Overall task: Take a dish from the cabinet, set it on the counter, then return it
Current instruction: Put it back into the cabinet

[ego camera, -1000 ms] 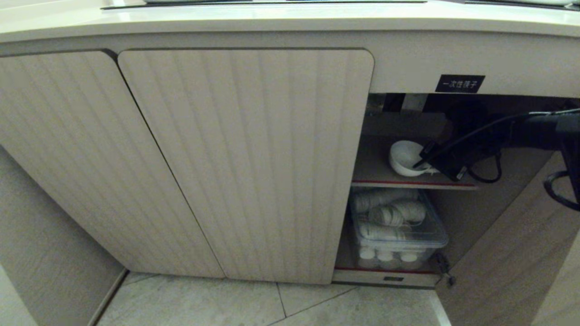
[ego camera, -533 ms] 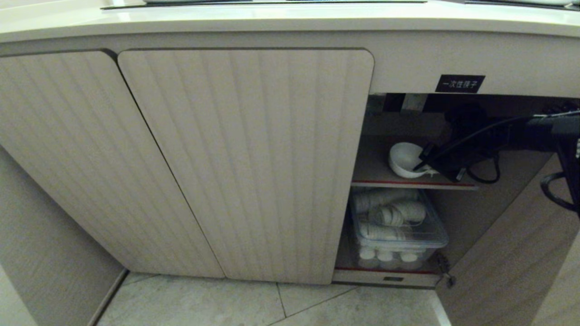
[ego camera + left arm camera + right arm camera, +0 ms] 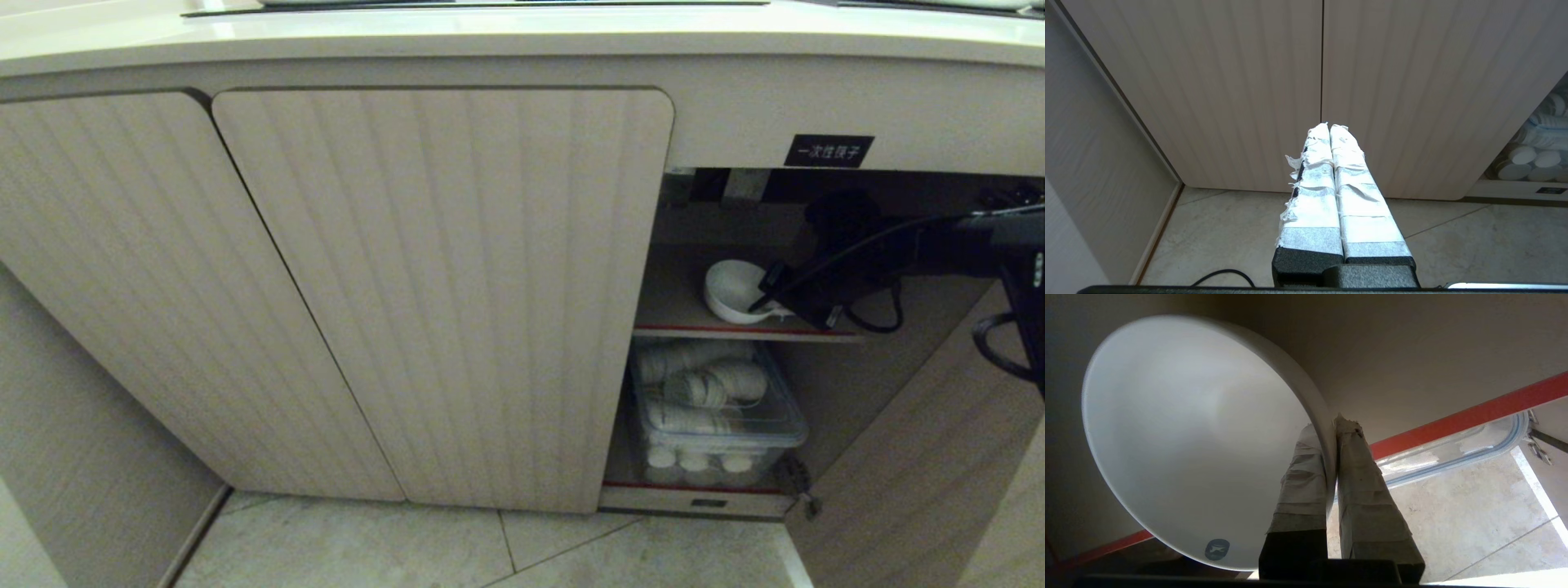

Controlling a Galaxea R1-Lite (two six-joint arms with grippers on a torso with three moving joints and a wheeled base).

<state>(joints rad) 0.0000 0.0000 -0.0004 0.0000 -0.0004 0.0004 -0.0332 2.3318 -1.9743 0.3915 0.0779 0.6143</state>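
Note:
The dish (image 3: 729,287), a small plain white bowl, is in the open right bay of the cabinet (image 3: 441,286), over its upper red-edged shelf (image 3: 735,331). My right gripper (image 3: 766,300) reaches in from the right and is shut on the bowl's rim. In the right wrist view the dish (image 3: 1188,437) fills much of the left half of the frame, its wall pinched between my right gripper's (image 3: 1331,425) taped fingers. Whether it touches the shelf is unclear. The counter (image 3: 490,33) runs along the top. My left gripper (image 3: 1329,125) is parked and shut, empty, facing the closed doors.
A clear plastic box of white cups (image 3: 718,416) fills the lower shelf. The opened door (image 3: 914,457) stands at the right of the bay. A black label (image 3: 829,151) sits above the opening. Tiled floor (image 3: 490,547) lies below.
My right gripper and the dish have edged very slightly to the right on the upper shelf. The left arm has stayed still.

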